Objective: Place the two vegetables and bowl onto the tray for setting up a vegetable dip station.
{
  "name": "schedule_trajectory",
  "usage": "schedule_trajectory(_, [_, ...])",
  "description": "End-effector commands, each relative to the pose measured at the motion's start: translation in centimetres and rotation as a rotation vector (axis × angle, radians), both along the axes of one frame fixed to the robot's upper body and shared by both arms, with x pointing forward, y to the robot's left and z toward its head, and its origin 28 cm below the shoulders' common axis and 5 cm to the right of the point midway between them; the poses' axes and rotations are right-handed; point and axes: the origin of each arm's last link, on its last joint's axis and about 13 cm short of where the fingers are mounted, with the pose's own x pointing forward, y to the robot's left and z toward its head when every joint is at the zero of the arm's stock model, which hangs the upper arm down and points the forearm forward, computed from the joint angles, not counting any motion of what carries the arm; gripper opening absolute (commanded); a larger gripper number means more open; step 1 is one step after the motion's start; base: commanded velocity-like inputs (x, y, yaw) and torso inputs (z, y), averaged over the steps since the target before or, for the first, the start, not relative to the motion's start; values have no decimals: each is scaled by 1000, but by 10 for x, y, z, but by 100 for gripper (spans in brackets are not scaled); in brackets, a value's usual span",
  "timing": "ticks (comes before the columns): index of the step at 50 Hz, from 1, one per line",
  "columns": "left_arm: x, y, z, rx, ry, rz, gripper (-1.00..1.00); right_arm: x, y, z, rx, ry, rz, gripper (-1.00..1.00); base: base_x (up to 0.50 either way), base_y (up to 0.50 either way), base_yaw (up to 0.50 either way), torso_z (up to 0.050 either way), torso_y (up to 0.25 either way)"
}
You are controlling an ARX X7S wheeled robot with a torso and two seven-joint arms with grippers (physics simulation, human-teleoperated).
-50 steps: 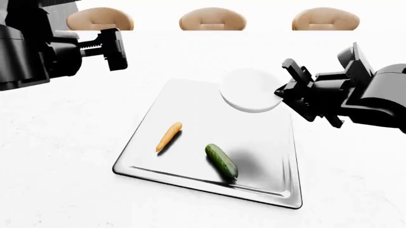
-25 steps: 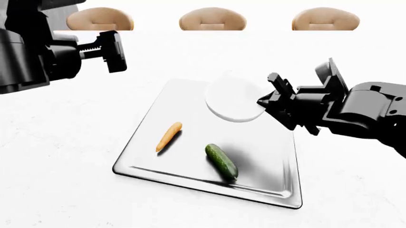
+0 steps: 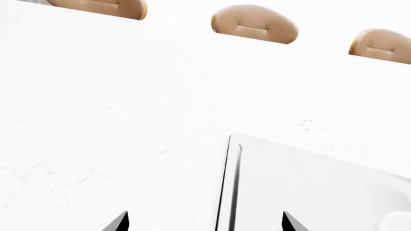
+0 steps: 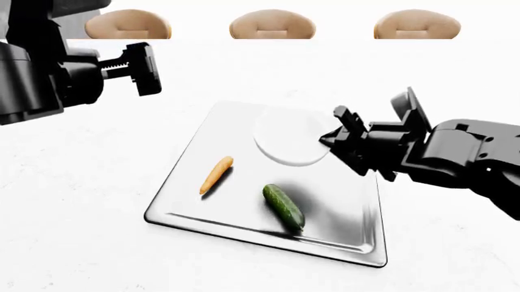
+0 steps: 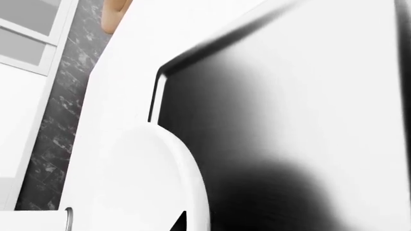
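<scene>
Your right gripper [image 4: 332, 137] is clamped on the right rim of the bowl [image 4: 290, 141], holding it over the far part of the tray [image 4: 357, 219]. Bowl extends left from the fingers. Nearer you on the tray lie the carrot [image 4: 216, 174] at left and the cucumber [image 4: 284, 207] just right of it, apart. Your left gripper [image 4: 145, 68] hovers far left, off the tray, jaws spread with nothing between them.
</scene>
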Motion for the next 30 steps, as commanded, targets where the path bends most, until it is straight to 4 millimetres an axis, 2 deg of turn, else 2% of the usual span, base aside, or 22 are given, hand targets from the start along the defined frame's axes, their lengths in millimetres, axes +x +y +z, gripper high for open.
schedule_trajectory(1, [-1,1,-2,-4,1,1,100,1,2,-3,17,-15,15,-100,0,0,0,0,0])
schedule_trajectory(30, [-2,4,-4,-15,1,7,100,4,2,-13,31,-10,17,-100,0,0,0,0,0])
